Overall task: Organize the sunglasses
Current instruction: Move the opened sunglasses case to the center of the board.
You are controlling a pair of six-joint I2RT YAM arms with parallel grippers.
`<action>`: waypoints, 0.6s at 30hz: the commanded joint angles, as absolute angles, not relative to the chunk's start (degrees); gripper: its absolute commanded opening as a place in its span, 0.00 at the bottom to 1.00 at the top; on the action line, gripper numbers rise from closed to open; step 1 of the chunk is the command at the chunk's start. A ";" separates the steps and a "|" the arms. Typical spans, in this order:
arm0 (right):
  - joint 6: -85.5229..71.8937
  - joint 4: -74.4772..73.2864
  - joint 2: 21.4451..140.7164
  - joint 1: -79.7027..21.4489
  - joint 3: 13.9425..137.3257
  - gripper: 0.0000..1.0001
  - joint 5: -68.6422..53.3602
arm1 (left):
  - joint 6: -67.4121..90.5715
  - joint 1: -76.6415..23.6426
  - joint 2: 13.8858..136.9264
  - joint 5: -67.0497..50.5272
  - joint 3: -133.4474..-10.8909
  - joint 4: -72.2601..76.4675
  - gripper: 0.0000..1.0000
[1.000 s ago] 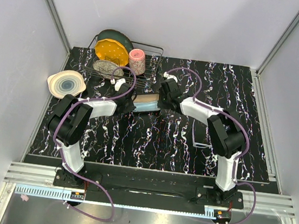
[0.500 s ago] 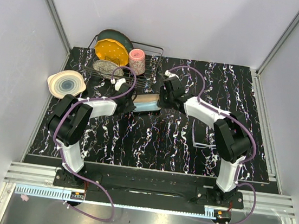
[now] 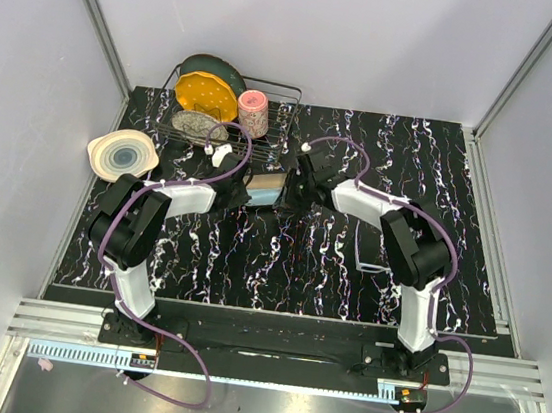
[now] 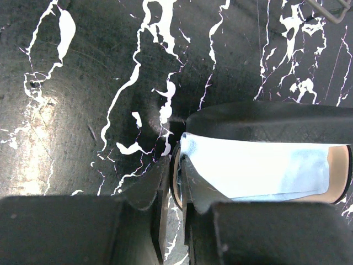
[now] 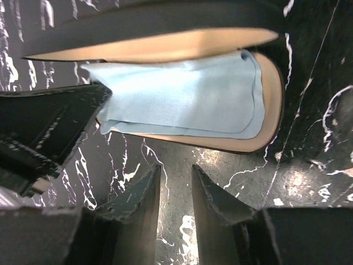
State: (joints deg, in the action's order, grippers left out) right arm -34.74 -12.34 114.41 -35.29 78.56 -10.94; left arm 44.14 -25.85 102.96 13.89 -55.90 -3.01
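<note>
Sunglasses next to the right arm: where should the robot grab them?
Probably from straight above. The sunglasses lie flat on the table, partly hidden by the right arm. Pinch the thin whitish frame on the exposed side, toward the table's middle, jaws across the rim rather than on a lens. A finer spot is too small to tell.

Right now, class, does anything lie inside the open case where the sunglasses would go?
Yes. A light-blue cloth lies inside the open black case, covering most of its tan lining. The sunglasses lie outside it, on the table.

One pair of sunglasses [image 3: 372, 251], one case [image 3: 266, 187], one cloth [image 5: 182, 94], one cup [image 3: 253, 113]
</note>
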 commanded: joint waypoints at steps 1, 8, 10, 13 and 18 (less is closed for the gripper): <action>-43.50 -11.34 116.45 -34.98 80.86 0.35 -14.32 | 42.36 -26.10 103.36 16.08 -55.46 -6.50 0.12; -49.74 -8.62 117.33 -34.98 80.16 0.39 -13.36 | 42.45 -26.02 103.27 16.00 -55.37 -6.42 0.12; -50.27 -7.56 117.33 -34.98 79.89 0.41 -13.53 | 42.45 -26.02 103.27 16.00 -55.28 -6.42 0.12; -52.03 -6.33 117.16 -34.89 79.10 0.44 -12.92 | 42.45 -26.02 103.18 16.00 -55.28 -6.42 0.12; -55.72 -6.33 118.12 -34.45 78.84 0.45 -12.30 | 42.63 -26.10 103.36 15.82 -55.37 -6.42 0.12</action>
State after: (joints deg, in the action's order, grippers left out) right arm -51.33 -8.54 117.51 -35.20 78.54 -13.04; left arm 44.12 -25.85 102.96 13.89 -55.90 -2.98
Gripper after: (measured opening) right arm 0.451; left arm 0.150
